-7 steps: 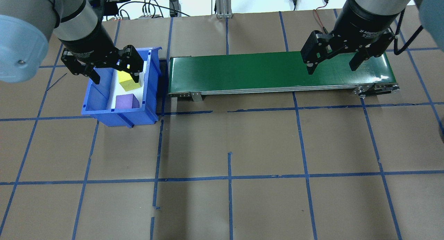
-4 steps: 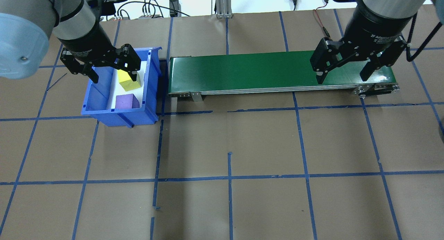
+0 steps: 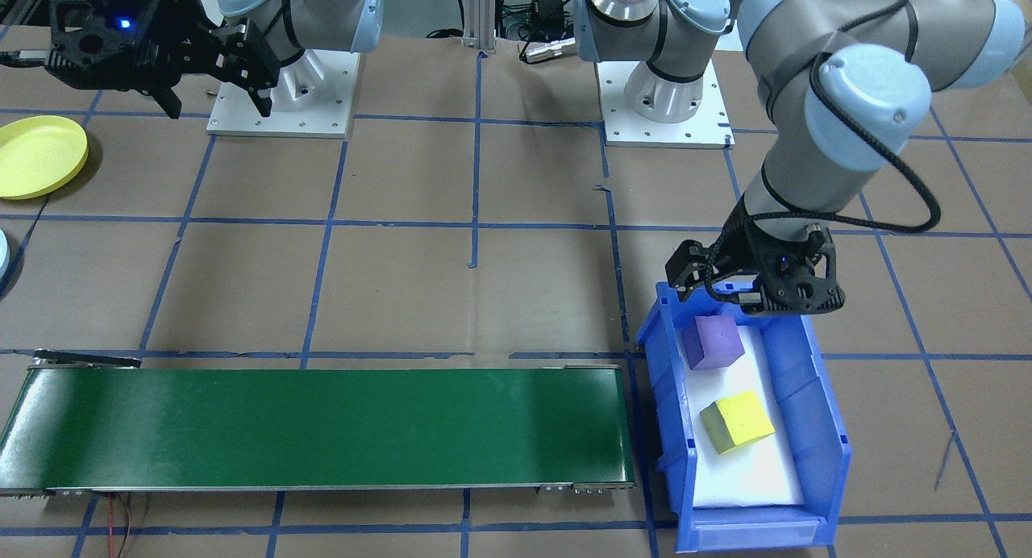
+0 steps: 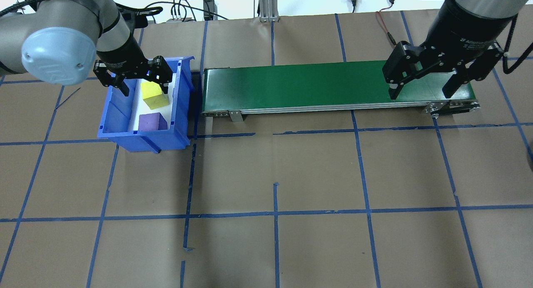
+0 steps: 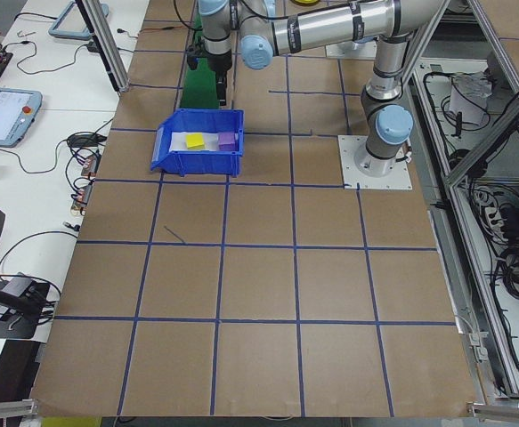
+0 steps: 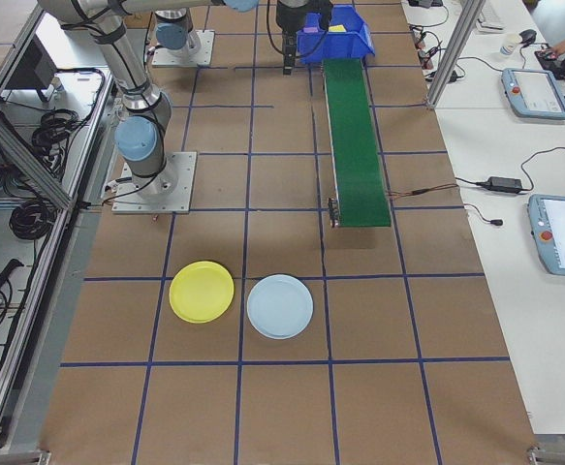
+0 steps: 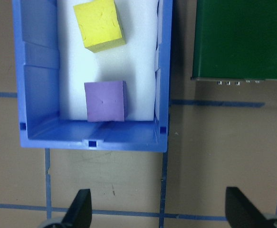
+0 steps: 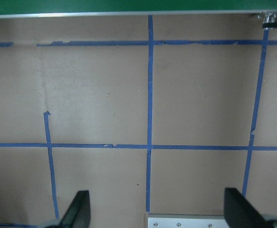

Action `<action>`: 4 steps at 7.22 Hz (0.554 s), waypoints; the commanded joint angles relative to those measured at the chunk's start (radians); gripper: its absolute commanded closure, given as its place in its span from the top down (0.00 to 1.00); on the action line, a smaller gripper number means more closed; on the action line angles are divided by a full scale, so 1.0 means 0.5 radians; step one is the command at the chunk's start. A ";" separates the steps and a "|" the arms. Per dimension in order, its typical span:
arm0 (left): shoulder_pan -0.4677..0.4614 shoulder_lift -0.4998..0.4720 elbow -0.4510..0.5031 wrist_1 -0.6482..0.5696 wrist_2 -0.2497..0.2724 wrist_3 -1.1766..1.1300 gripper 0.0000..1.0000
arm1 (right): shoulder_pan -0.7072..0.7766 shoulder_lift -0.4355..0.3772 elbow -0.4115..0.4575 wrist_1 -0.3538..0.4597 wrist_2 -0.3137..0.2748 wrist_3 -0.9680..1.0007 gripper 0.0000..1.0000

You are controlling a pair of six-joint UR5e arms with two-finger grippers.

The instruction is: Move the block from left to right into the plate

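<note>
Overhead, left gripper (image 4: pixel 139 80) wide open, empty, above blue bin (image 4: pixel 183 113); right gripper (image 4: pixel 422 85) wide open, empty

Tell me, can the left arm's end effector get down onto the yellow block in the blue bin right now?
Probably yes: the left end effector is open above the bin, and the yellow block lies uncovered, apart from the purple block.

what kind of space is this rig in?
Likely a robotics lab workcell: aluminium framing fences the tape-gridded table, operator benches hold teach pendants, and a small green conveyor sits on top.
</note>
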 commanded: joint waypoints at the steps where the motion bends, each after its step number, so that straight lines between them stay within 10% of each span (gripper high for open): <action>1: 0.179 -0.064 -0.020 0.036 -0.008 0.160 1.00 | 0.008 0.069 0.019 0.047 0.009 -0.001 1.00; 4: 0.186 -0.247 -0.189 0.256 -0.027 0.152 1.00 | -0.001 0.091 0.028 0.071 -0.030 -0.001 1.00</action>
